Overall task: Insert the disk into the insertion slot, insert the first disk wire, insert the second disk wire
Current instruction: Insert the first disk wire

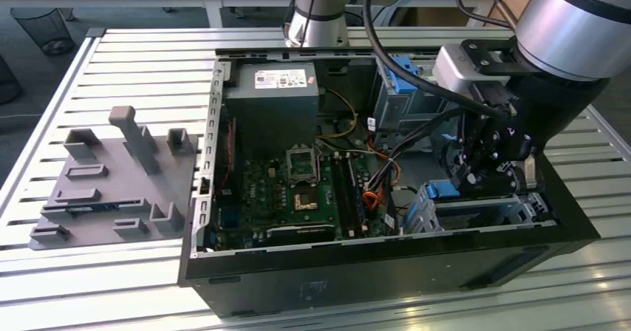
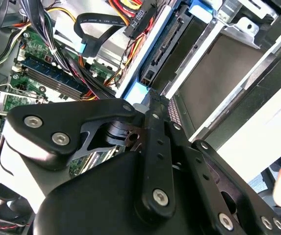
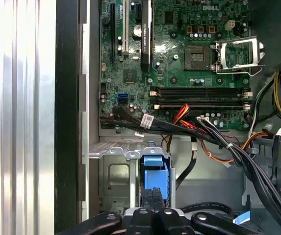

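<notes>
Disk [image 3: 155, 167] sits low in the case [image 1: 374, 272], in the corner on the exterior view's right. Its blue carrier stands in the mouth of the insertion slot [image 3: 113, 174], the low silver cage just beside the motherboard [image 3: 179, 58]. The tool [image 3: 152, 193] sits with fingers pressed together on the blue handle, pinching it as far as I can judge from the first wrist view.

To do this well, keep the carrier square to the cage walls, press straight along them with no twist, and keep the black and orange cables [image 3: 218, 142] off the disk's connector end.

How deep the disk sits is hard to call. The tool's own body covers the seat, and in the exterior view the arm [image 1: 572, 28] hides much of the cage.
</notes>
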### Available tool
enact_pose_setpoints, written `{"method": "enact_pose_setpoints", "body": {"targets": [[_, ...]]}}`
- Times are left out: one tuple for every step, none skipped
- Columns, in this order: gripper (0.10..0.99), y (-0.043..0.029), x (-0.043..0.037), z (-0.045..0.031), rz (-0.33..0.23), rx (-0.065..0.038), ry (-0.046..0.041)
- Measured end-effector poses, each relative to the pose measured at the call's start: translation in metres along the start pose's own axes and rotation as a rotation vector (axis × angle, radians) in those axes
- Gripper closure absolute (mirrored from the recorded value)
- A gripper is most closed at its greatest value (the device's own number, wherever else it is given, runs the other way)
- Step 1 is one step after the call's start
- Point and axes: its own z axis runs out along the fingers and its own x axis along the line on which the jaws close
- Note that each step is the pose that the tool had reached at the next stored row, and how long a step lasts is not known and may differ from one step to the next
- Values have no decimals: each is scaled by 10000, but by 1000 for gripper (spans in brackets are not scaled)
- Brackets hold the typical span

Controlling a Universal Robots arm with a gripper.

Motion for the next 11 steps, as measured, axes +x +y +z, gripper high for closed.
{"method": "enact_pose_setpoints", "body": {"targets": [[980, -2, 0, 0, 1, 0, -1], [980, -8, 0, 0, 0, 0, 0], [980, -18, 0, 1, 0, 0, 0], [980, -28, 0, 0, 1, 0, 2], [980, -39, -1, 0, 0, 0, 1], [980, -50, -1, 0, 0, 0, 0], [980, -61, -1, 0, 0, 0, 0], [980, -70, -2, 0, 1, 0, 0], [980, -72, -5, 0, 1, 0, -1], [980, -71, -8, -1, 1, 0, 0], [980, -72, -10, -8, 1, 0, 2]]}}
